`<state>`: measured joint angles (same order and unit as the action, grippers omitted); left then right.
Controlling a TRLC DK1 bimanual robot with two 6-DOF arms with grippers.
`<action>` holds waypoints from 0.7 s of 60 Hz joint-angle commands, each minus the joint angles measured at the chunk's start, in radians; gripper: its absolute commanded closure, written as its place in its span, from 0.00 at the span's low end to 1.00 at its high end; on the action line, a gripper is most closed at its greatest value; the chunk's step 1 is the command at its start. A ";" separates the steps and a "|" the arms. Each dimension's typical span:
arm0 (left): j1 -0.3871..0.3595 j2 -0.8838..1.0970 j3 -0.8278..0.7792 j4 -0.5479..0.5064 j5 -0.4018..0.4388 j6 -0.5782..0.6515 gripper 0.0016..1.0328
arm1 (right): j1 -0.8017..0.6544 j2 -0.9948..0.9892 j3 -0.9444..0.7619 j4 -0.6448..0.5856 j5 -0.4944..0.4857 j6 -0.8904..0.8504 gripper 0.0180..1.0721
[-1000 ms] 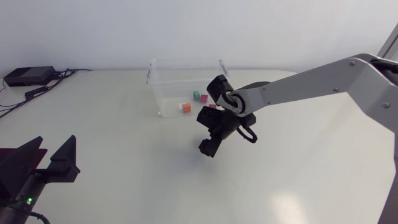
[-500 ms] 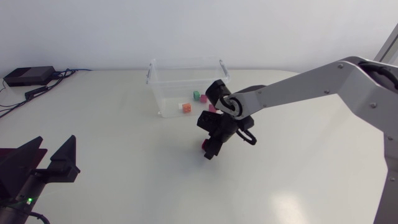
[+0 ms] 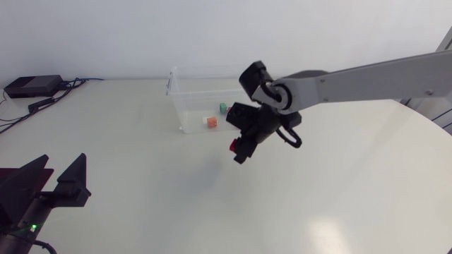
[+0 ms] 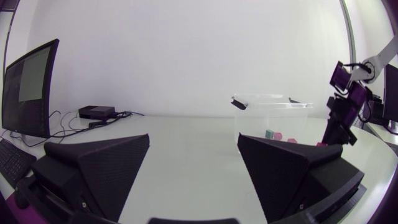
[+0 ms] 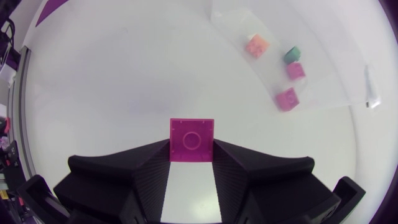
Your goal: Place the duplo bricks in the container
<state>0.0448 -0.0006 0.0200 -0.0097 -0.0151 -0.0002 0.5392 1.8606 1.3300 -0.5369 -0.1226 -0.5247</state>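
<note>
Lift underway: my right gripper (image 3: 240,152), clamped on the magenta brick (image 5: 192,140), rises off the tabletop (image 3: 141,155) toward the container (image 3: 186,106), so I judge the drop comes next.

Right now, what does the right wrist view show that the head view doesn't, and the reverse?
Only the right wrist view: two pink bricks in the container, and the hollow underside of the held brick, clamped between the fingers of the right gripper. Only the head view: the left gripper, open and far from the container, and the right arm reaching over the table. Both: the held brick, the container, its orange brick and green brick.
</note>
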 commanded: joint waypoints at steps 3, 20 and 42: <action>-0.003 -0.012 -0.018 0.001 0.004 -0.014 0.04 | -0.030 -0.057 0.121 -0.032 0.011 0.037 0.73; -0.003 -0.010 -0.018 0.001 0.004 -0.012 0.04 | -0.084 0.014 0.391 -0.028 0.009 0.169 0.73; -0.003 -0.010 -0.018 -0.001 0.004 -0.012 0.04 | -0.094 0.158 0.517 0.173 0.024 0.273 0.72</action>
<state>0.0448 -0.0006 0.0200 -0.0097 -0.0151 -0.0002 0.4496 1.9739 1.8145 -0.4023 -0.1070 -0.2897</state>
